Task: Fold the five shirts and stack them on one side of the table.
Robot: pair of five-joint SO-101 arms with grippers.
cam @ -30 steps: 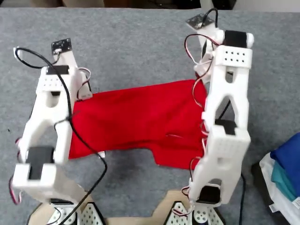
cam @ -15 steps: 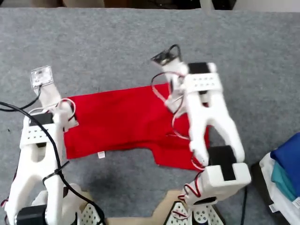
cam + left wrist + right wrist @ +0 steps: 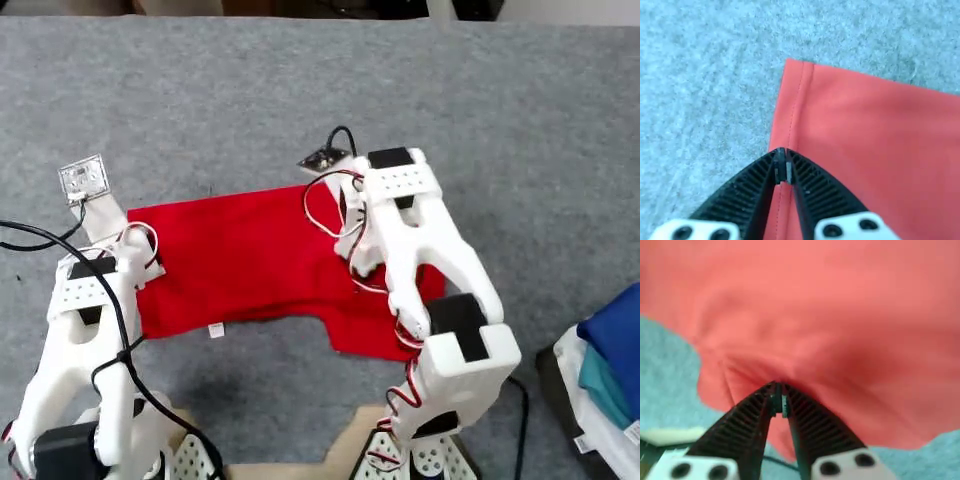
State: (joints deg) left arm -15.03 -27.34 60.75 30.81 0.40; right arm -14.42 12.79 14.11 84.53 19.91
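A red shirt point(image 3: 240, 260) lies spread on the grey table point(image 3: 200, 90), partly doubled over at its right side. My left gripper point(image 3: 145, 262) sits at the shirt's left edge; in the left wrist view its tips point(image 3: 782, 167) are shut on the stitched hem of the red shirt point(image 3: 865, 140). My right gripper point(image 3: 352, 238) hovers over the shirt's right part. In the right wrist view it point(image 3: 779, 405) is shut and empty above the red shirt fabric point(image 3: 840, 315), which lies in folds below the tips.
A stack of folded shirts point(image 3: 608, 365), blue on top, then teal and white, rests at the table's right front edge. Both arm bases stand at the front edge. Bare grey table stretches across the back and the far left.
My right arm has swung left. My left arm has drawn back and leftward, and the shirt's left edge shifted slightly left with it.
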